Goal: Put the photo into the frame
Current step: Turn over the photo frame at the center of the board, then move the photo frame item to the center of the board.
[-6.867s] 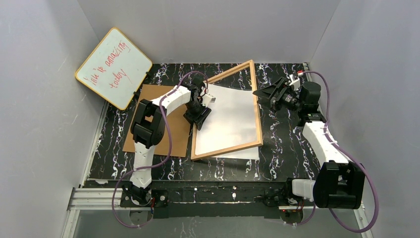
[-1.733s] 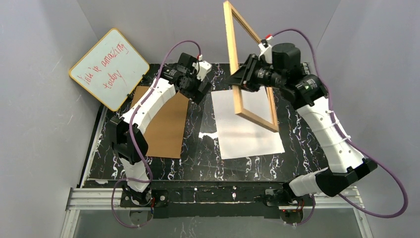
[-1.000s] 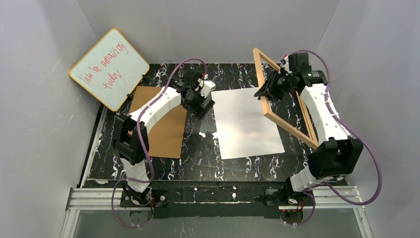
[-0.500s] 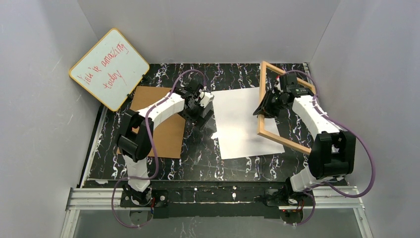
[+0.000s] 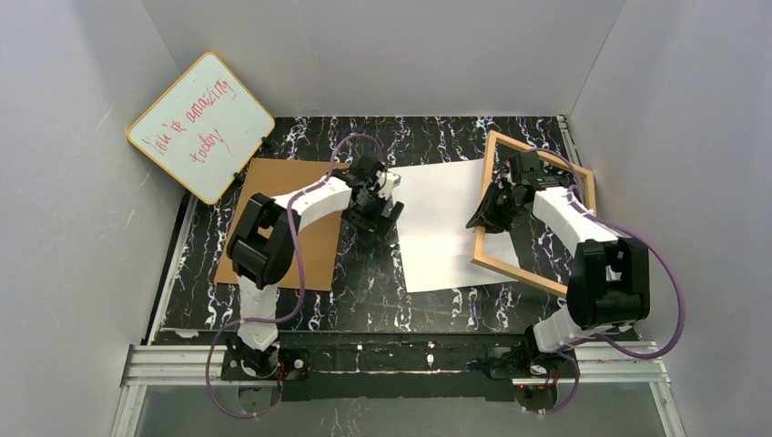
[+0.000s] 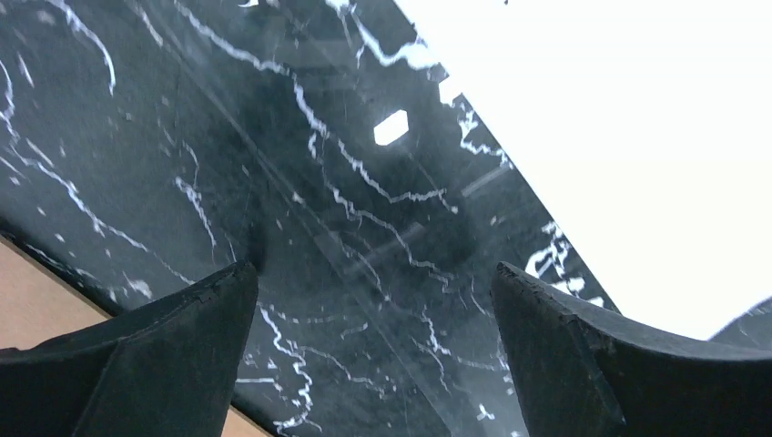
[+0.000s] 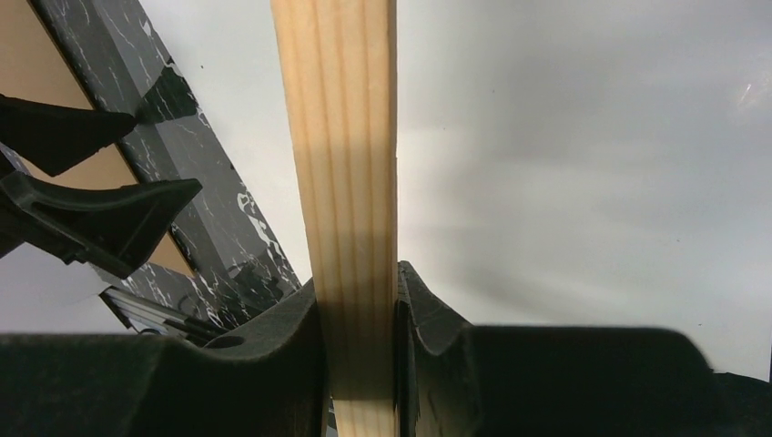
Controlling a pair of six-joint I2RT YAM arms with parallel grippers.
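Observation:
The photo (image 5: 439,228) lies flat on the black marble table, plain white side up. The light-wood frame (image 5: 521,273) is at the photo's right, and its left rail overlaps the photo's right edge. My right gripper (image 5: 487,208) is shut on that left rail. In the right wrist view the rail (image 7: 346,173) runs upright between the pads of the right gripper (image 7: 360,337). My left gripper (image 5: 376,215) hangs open over bare table just left of the photo. In the left wrist view the left gripper (image 6: 373,300) holds nothing, and the photo (image 6: 637,127) fills the upper right.
A brown backing board (image 5: 291,228) lies flat at the left, partly under the left arm. A yellow-rimmed whiteboard (image 5: 202,125) with red writing leans in the back left corner. Grey walls close in the table on three sides.
The right arm has brought the frame lower and flatter, down towards the table at the photo's right side. The left gripper has shifted slightly nearer the photo's left edge and stays open.

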